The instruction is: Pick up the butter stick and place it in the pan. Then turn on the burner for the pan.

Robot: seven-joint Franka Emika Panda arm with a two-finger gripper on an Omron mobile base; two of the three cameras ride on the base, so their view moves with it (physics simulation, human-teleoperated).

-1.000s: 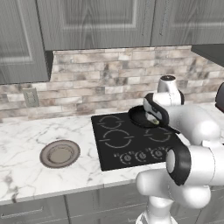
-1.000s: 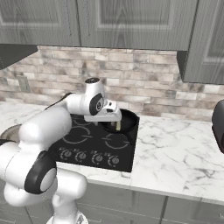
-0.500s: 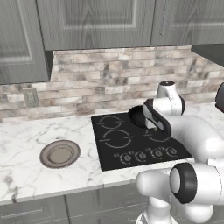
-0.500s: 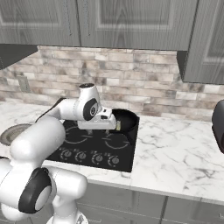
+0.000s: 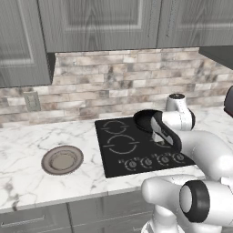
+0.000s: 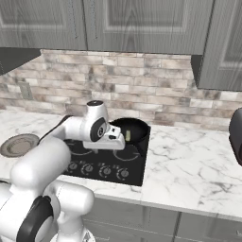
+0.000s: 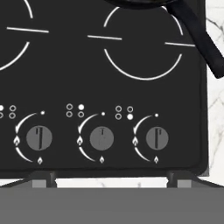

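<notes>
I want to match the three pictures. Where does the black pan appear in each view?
Left base view: the pan sits right of centre on the cooktop's rear right ring, partly behind the arm.
Right base view: the pan is at centre, at the cooktop's far right corner.
Hand view: its handle and a sliver of rim show at the top right.
Shared landmark: the row of burner knobs.

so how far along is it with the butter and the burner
Done: the small pale yellow butter stick lies inside the round black frying pan on the back right ring of the black cooktop. In hand: the open, empty two-finger gripper hangs over the row of grey knobs, as the hand view shows. Left: turning the pan's burner knob; none is touched yet.
</notes>
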